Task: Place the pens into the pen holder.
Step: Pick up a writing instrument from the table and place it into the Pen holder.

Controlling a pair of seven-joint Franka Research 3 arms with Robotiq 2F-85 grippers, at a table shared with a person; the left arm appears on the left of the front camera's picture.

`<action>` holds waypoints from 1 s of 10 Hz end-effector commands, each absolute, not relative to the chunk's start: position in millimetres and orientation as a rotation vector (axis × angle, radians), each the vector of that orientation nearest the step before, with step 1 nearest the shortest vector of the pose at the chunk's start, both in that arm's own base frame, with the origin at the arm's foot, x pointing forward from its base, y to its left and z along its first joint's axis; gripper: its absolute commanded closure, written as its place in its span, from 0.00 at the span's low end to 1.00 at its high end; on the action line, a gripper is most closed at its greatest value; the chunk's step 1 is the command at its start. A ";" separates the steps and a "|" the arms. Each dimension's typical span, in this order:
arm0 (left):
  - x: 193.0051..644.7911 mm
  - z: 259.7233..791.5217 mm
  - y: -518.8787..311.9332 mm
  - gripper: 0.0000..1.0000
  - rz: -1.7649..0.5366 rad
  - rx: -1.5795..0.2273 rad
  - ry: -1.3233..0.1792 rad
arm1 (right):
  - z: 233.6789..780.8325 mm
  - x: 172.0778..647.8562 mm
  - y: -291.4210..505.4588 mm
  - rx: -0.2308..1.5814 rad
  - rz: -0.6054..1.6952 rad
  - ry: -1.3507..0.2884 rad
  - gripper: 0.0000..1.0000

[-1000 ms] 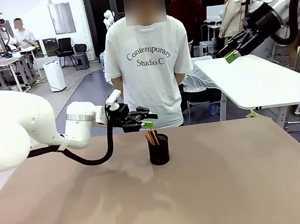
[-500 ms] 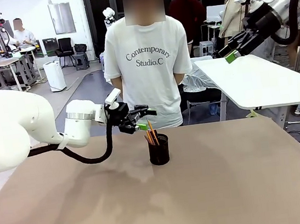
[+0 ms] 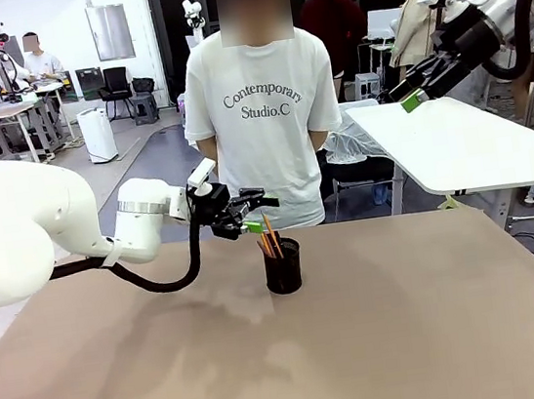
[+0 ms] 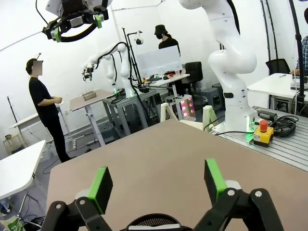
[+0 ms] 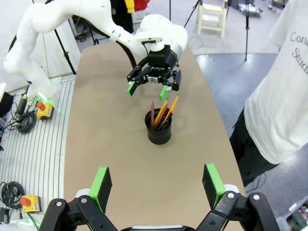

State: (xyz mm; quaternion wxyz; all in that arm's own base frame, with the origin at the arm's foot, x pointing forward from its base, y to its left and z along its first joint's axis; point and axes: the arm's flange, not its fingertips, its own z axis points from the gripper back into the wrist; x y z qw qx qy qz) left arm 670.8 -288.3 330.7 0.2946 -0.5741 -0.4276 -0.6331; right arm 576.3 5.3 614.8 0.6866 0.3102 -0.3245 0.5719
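At least four slim pens (image 5: pixel 161 114), orange, brownish-pink and dark, stand together in the small black cylindrical mesh pen holder (image 3: pixel 283 265), tips leaning out above its rim. The holder sits on the brown counter (image 3: pixel 384 341), near its far edge, in front of the person in the white printed T-shirt (image 3: pixel 261 112).

Left tool (image 3: pixel 252 215): a second ago it was already here, green pads near the pen tops; it has not moved away since and still sits just beside and above the rim. Jaws spread wide, nothing between them. The left wrist view confirms this, with bare green pads (image 4: pixel 100 187) apart and the holder's mesh rim at the bottom edge between them.

Right tool (image 3: pixel 415 94): raised high, well apart from the holder, unmoved across the last second. Jaws wide open and empty, as seen in its own wrist view, green pads (image 5: pixel 99 185) far apart.

Judgement: the release appears complete. No pen lies loose on the counter, so the task looks finished or nearly so, with only the arm's retreat remaining.
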 end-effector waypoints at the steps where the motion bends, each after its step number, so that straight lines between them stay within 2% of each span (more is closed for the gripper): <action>1: 671.4 333.9 -288.1 0.00 -1.681 -1.528 -1.152 | 616.5 576.0 5.2 0.695 1.284 -0.726 0.00; 4: 670.8 330.7 -288.4 0.00 -1.685 -1.528 -1.138 | 616.5 576.0 5.2 0.695 1.284 -0.726 0.00; 5: 665.1 347.1 -268.2 0.00 -1.647 -1.497 -1.163 | 616.5 576.0 5.2 0.695 1.284 -0.726 0.00; 7: 649.0 372.8 -231.8 0.00 -1.599 -1.454 -1.080 | 616.5 576.0 5.2 0.695 1.284 -0.726 0.00; 10: 604.3 414.4 -178.1 0.00 -1.409 -1.229 -1.008 | 616.5 576.0 5.2 0.695 1.284 -0.726 0.00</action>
